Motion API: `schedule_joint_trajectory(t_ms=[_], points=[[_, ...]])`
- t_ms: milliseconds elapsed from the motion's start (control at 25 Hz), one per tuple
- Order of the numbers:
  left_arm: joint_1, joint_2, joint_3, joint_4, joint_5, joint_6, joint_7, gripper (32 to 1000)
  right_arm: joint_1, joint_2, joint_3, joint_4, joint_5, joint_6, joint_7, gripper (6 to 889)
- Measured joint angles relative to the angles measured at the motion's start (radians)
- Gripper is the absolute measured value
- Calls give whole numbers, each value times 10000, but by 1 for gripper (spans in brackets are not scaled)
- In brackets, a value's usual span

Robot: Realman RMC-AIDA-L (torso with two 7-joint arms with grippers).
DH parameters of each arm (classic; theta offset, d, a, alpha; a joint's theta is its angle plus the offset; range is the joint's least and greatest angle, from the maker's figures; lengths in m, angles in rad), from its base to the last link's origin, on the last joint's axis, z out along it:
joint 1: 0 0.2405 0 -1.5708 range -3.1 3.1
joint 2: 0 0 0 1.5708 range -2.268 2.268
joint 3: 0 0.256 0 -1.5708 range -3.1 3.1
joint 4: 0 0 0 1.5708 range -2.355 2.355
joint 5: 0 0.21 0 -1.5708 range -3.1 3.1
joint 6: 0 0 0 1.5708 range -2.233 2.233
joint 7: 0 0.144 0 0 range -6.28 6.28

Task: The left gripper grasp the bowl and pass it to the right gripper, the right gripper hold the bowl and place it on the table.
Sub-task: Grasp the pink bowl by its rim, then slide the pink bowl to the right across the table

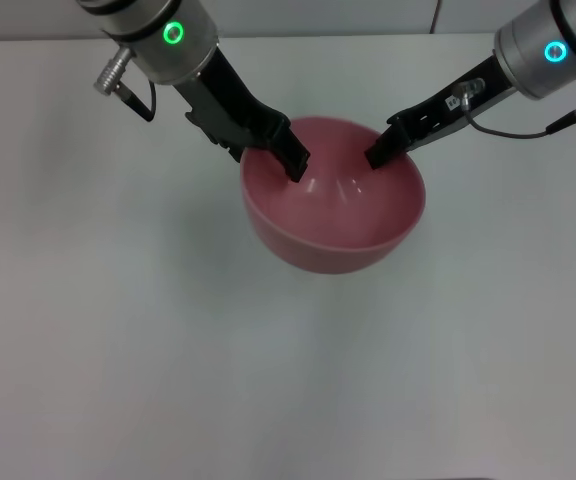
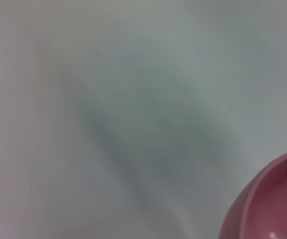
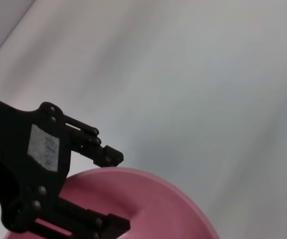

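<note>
White matte table surface [image 1: 118,330] fills nearly the whole head view, plain and unmarked. Soft, diffuse shadow on it under and toward the left of the grippers. Far edge visible at the top, with a darker strip [image 1: 318,15] behind. Lighting even, no glare.

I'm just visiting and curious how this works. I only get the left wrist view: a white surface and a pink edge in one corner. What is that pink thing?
Observer: A pink bowl. The head view shows it whole, with the left gripper open at its rim on the robot's left side.
Visitor: Is the other arm doing anything?
Observer: Yes, the right gripper is at the rim on the bowl's right side.
Visitor: Has it grabbed hold?
Observer: Seemingly so. Its fingers are shut, one on each side of the rim.
</note>
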Motion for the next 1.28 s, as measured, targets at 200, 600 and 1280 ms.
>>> schedule_joint_trajectory(t_ms=[200, 600, 1280], points=[[65, 4, 1, 397, -93, -247, -26, 732, 0, 0, -10, 0, 2, 0, 1, 40], [75, 4, 3, 933, -85, -596, -138, 861, -53, -7, -26, 0, 2, 1, 0, 39], [440, 9, 78, 3000, 22, -1682, -710, 863, -95, -34, -138, 0, 2, 0, 1, 37]])
